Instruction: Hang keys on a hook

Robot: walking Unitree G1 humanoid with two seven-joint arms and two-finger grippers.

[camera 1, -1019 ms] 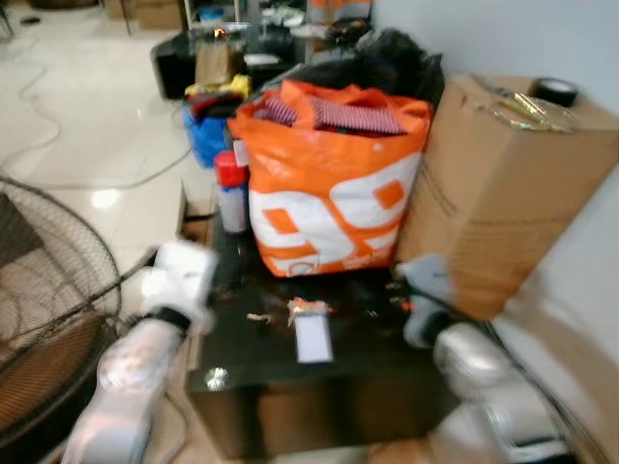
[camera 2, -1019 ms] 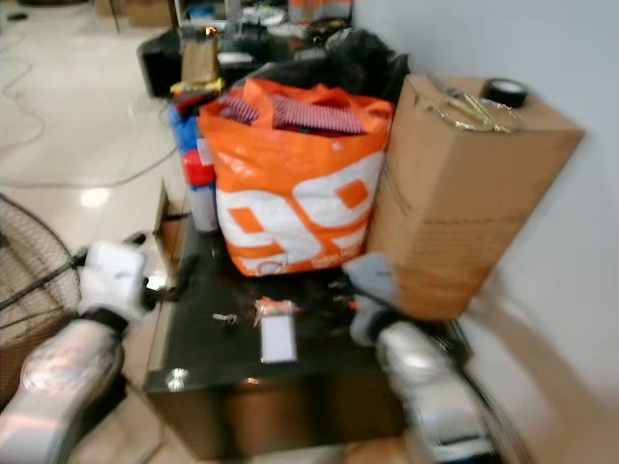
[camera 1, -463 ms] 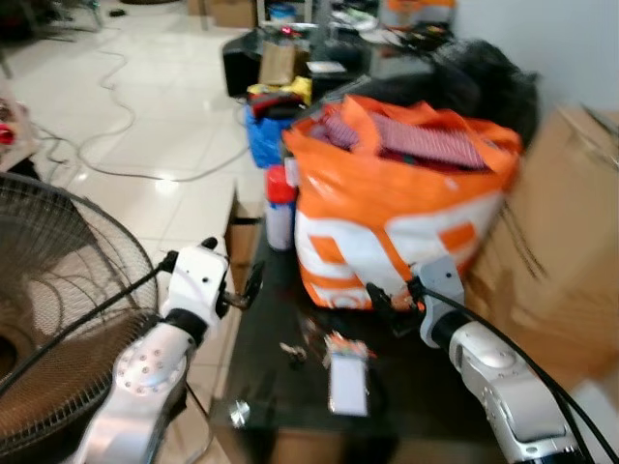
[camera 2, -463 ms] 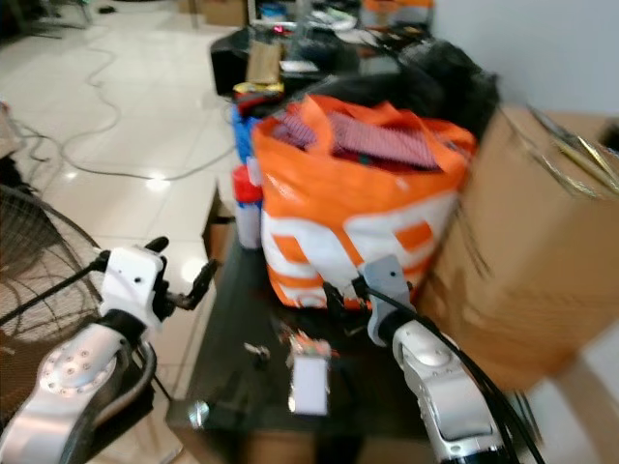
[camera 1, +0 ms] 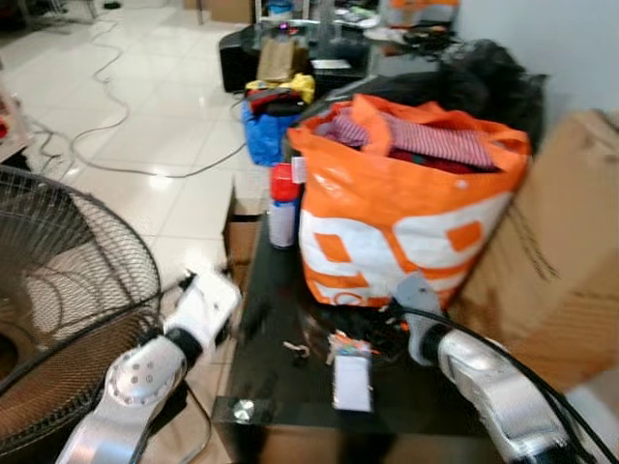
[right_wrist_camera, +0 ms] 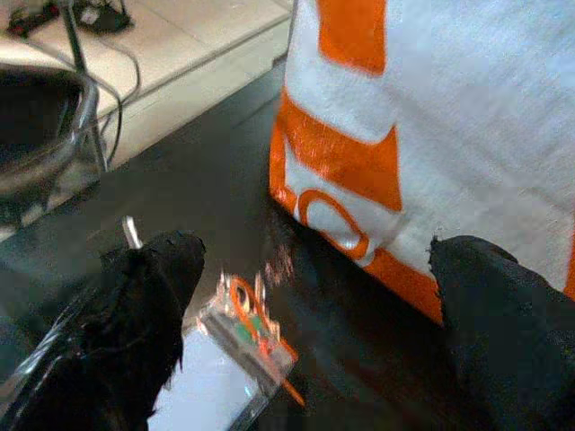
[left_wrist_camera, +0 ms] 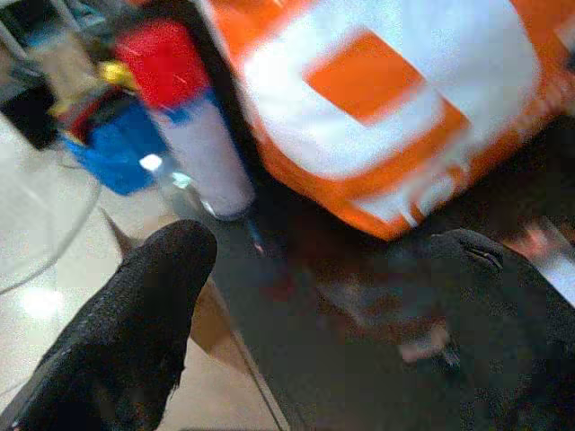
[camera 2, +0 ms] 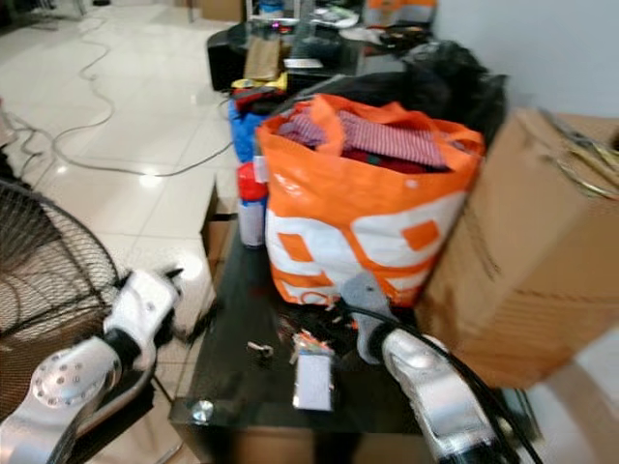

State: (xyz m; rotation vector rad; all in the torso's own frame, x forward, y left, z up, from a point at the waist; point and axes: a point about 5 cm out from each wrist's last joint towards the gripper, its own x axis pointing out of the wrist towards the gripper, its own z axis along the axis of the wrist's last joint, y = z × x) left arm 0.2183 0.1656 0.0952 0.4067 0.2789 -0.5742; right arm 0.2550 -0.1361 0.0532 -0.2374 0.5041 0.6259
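— Starting with the left eye view: what sits on the table [camera 1: 280, 382]?
— A dark, glossy low table carries an orange bag [camera 1: 401, 227] stuffed with striped cloth. In front of the bag lie the keys [camera 1: 350, 348] with an orange tag and a white card [camera 1: 352, 384], flat on the tabletop. A spray can [camera 1: 282, 205] with a red cap stands at the bag's left, a cardboard box [camera 1: 551, 290] at its right, and a fan [camera 1: 68, 319] fills the left edge.
— And the arms?
— The left gripper [camera 1: 247, 317] is blurred beside the table's left edge. The right gripper [camera 1: 387, 324] hovers just behind the keys, close to the bag's foot.
— Does the right eye view add anything?
— Same layout; a small metal bit [camera 2: 258, 350] lies left of the keys, apart from them.
— The left wrist view?
— Its two black fingers [left_wrist_camera: 144, 314] stand wide apart with nothing between them. Beyond them are the can, the bag and the dark tabletop, all smeared.
— The right wrist view?
— Those fingers [right_wrist_camera: 148, 305] are also spread, gripping nothing. The keys and card lie on the table between them, nearer one finger, not touched. The bag's orange and white side rises just behind.
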